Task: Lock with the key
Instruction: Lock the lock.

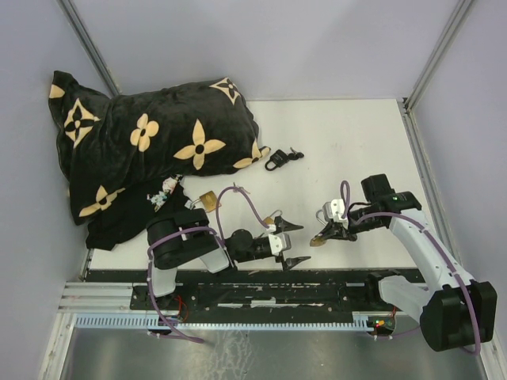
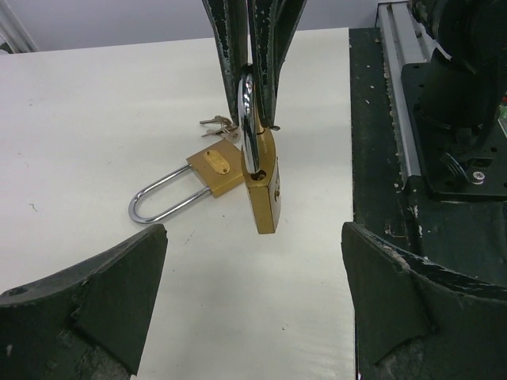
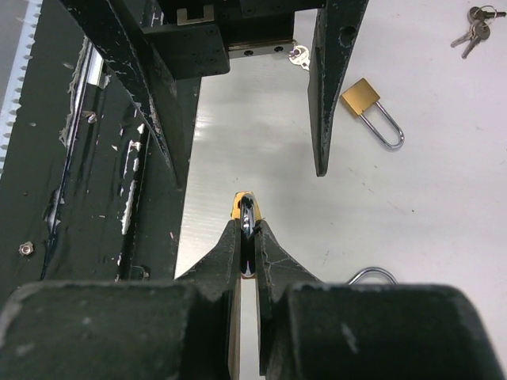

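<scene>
My right gripper (image 1: 325,236) is shut on the steel shackle of a brass padlock (image 2: 262,190), which hangs body-down just above the table. In the right wrist view the shackle (image 3: 247,226) shows pinched between the fingertips. My left gripper (image 1: 303,243) faces it from the left, open, its fingers (image 2: 119,285) to either side of and short of the hanging lock. A second brass padlock (image 2: 212,169) lies flat behind it, shackle shut, and a bunch of keys (image 2: 219,126) lies just beyond. No key is in either gripper.
A black pillow with gold flowers (image 1: 150,142) fills the back left. A black padlock with keys (image 1: 278,160) lies beside it, and another brass padlock (image 1: 208,199) lies at the pillow's front edge. The black base rail (image 1: 261,289) runs along the near edge.
</scene>
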Robot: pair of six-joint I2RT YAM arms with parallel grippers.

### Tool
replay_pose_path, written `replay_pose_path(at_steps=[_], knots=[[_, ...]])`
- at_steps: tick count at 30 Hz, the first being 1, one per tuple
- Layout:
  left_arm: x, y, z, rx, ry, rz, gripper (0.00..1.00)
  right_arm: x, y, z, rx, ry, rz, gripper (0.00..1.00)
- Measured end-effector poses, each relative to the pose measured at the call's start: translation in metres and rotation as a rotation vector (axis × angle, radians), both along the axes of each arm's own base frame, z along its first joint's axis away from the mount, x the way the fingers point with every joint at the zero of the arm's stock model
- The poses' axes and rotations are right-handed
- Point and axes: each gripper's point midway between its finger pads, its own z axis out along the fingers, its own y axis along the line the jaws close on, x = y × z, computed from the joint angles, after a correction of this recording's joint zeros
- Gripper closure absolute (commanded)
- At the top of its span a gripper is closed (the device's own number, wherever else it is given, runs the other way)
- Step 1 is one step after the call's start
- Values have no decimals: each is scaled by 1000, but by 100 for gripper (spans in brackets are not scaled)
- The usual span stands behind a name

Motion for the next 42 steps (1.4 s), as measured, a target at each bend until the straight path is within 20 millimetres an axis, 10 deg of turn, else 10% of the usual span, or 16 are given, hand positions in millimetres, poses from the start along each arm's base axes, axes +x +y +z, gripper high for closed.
replay_pose_path(at_steps=[26,42], knots=[[13,3,-6,-1,59,51,1,-9,-5,-13,-52,28,41,98],[2,-17,-19,17,45,-25,16,-5,-2,-14,-48,18,23,98]])
